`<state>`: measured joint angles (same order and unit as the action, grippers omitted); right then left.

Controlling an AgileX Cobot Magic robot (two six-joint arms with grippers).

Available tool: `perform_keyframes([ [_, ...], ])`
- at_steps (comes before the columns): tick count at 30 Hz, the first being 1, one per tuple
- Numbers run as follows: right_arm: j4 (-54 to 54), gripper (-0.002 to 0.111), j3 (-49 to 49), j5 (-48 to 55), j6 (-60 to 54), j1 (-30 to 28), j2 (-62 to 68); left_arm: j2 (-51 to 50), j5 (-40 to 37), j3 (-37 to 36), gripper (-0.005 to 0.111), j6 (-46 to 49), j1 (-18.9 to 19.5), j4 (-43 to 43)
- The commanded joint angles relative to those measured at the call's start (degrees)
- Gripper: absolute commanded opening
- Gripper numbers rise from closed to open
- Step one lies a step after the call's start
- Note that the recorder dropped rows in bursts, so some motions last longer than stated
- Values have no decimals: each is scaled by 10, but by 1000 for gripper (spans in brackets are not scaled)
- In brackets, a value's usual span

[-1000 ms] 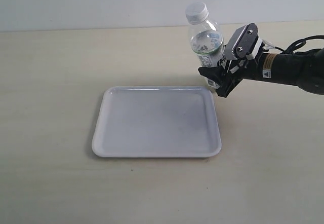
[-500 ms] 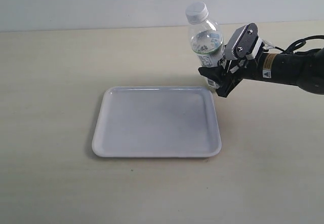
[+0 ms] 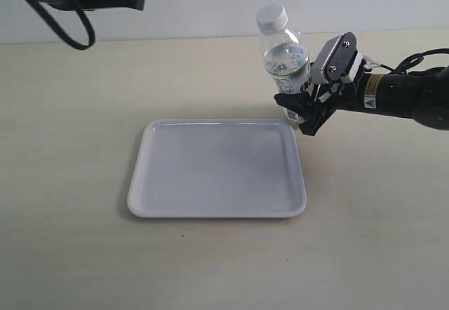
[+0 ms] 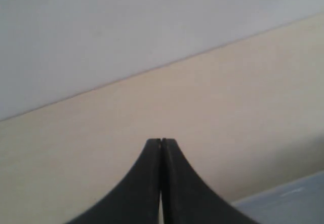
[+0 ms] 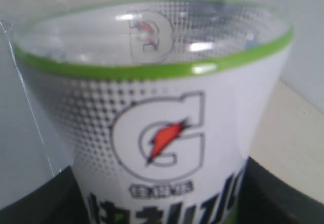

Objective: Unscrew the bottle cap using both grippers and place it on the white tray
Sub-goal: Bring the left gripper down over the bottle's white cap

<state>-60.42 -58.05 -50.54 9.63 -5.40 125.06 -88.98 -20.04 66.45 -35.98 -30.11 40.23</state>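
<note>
Small clear bottle (image 3: pixel 284 61), white label edged green with grey G and red bolt, topped by ribbed white bottle cap (image 3: pixel 271 17). Held just off the 1 o'clock corner of the white tray (image 3: pixel 217 173), pinched low by right gripper (image 3: pixel 303 112) jaws. At 10 o'clock, high up, left gripper (image 4: pixel 161 144), jaws pressed together. Pale beige worktop (image 3: pixel 84 127); plain grey-white wall (image 3: pixel 210 1) behind.

Black right gripper (image 3: pixel 298 116) with angular fingers, white-trimmed dark block (image 3: pixel 335 57) on top with two small screws, white warning sticker (image 3: pixel 369 102) and amber band (image 3: pixel 374 83) on black wrist, black cables (image 3: pixel 421 55) trailing behind, black left gripper (image 4: pixel 161 142) with smooth tapering fingers, black cable loop (image 3: pixel 92 35)
</note>
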Motion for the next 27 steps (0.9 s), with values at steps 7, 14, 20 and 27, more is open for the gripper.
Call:
perform_keyframes([
  [7, -21, 0, -1, -16, 1, 1, -9, -59, -178, 168, 1, 500, -18, -585],
  [14, -44, 0, -1, -12, -10, 1, -9, -92, -246, 237, 46, 617, -26, -694],
  [20, -47, 0, -1, -16, -15, 1, -9, -166, -225, 281, 71, 611, -32, -696],
  [27, -47, 0, -1, -16, -14, 1, -9, -259, -284, 386, 71, 602, -41, -713],
])
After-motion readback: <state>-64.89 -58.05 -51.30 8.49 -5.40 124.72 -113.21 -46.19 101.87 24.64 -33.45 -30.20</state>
